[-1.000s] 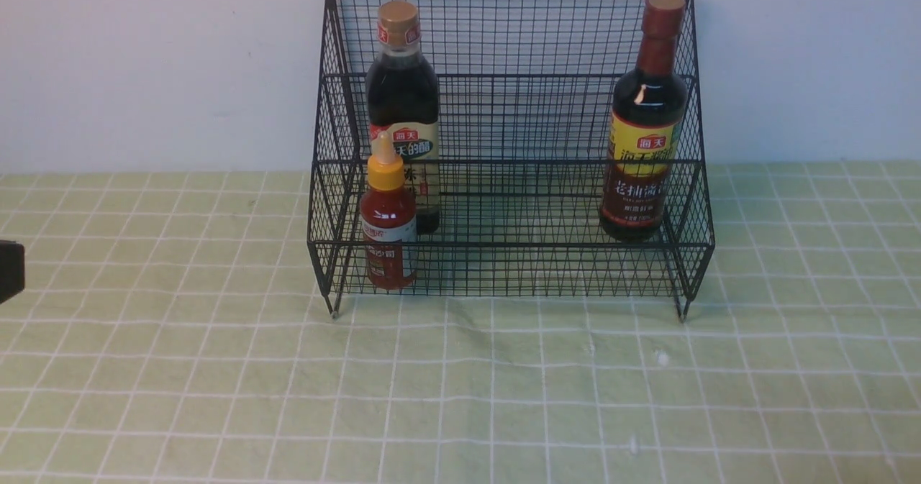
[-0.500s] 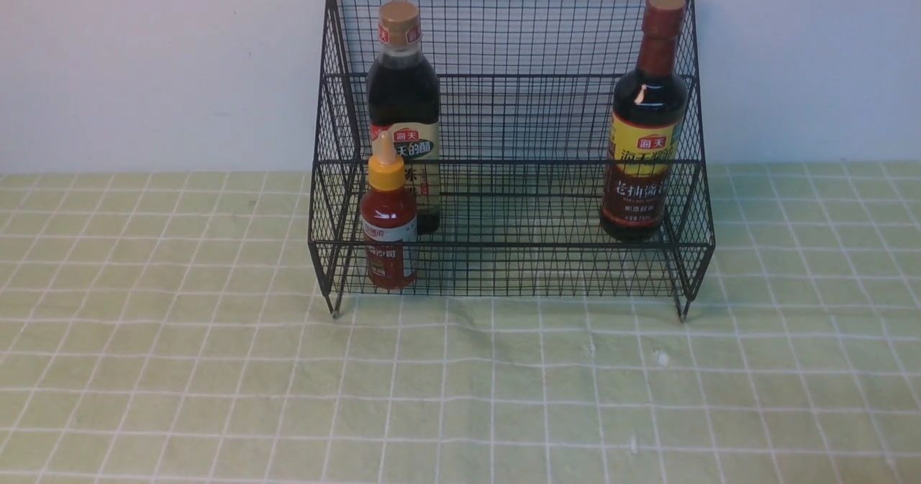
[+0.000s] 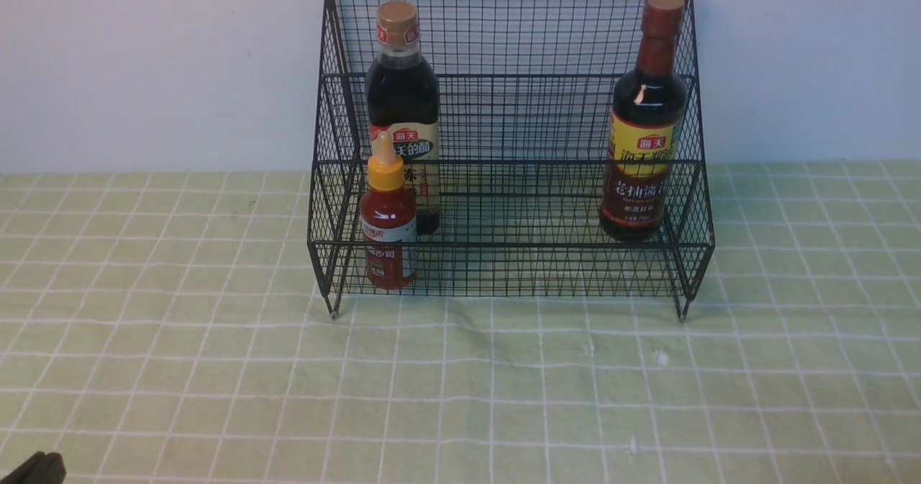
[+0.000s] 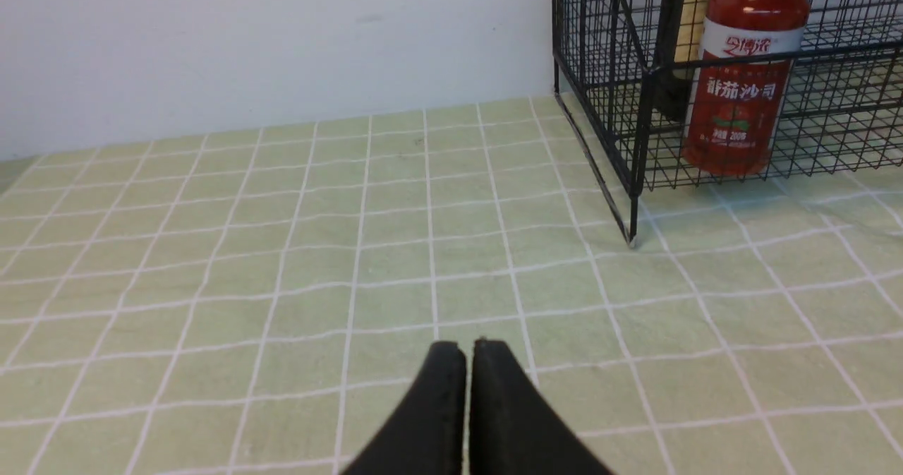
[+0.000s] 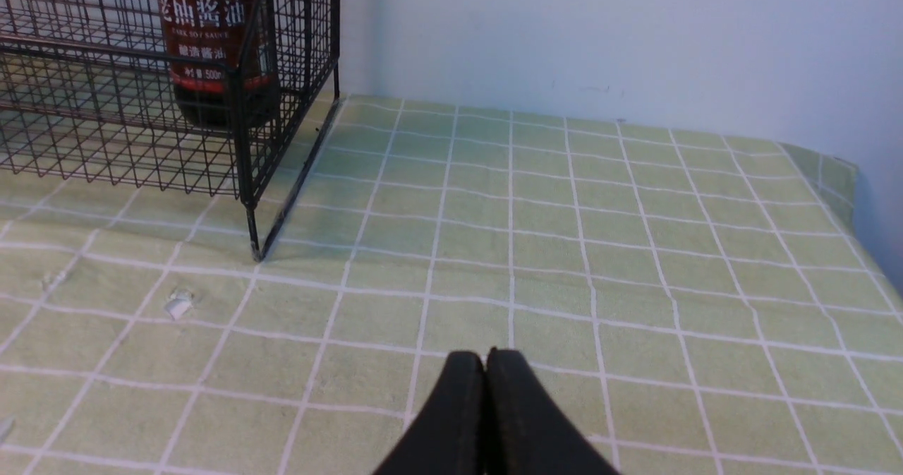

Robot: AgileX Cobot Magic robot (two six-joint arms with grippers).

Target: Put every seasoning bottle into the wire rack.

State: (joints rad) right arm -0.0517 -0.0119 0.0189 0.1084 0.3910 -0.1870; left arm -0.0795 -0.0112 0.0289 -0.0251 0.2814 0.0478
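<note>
All three bottles stand upright inside the wire rack [image 3: 511, 146]: gold-cap bottle [image 3: 403, 110] back left, small red bottle [image 3: 388, 218] just in front of it, brown-red-cap bottle [image 3: 644, 124] at right. Left claw [image 4: 469, 348] and right claw [image 5: 485, 356] both closed tight, empty, over the counter [image 3: 504, 398] well apart from the rack.

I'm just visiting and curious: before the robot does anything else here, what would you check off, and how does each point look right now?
1. Gold-capped bottle standing inside the wire rack: ok.
2. Brown-capped bottle upright in the rack, far side: ok.
3. Small red bottle upright on the front tier, ahead of the gold-capped one: ok.
4. No bottle left on the checked cloth: ok in every view.
5. Left tool shut, holding nothing, away from the rack: ok.
6. Right tool shut, holding nothing, away from the rack: ok.
</note>
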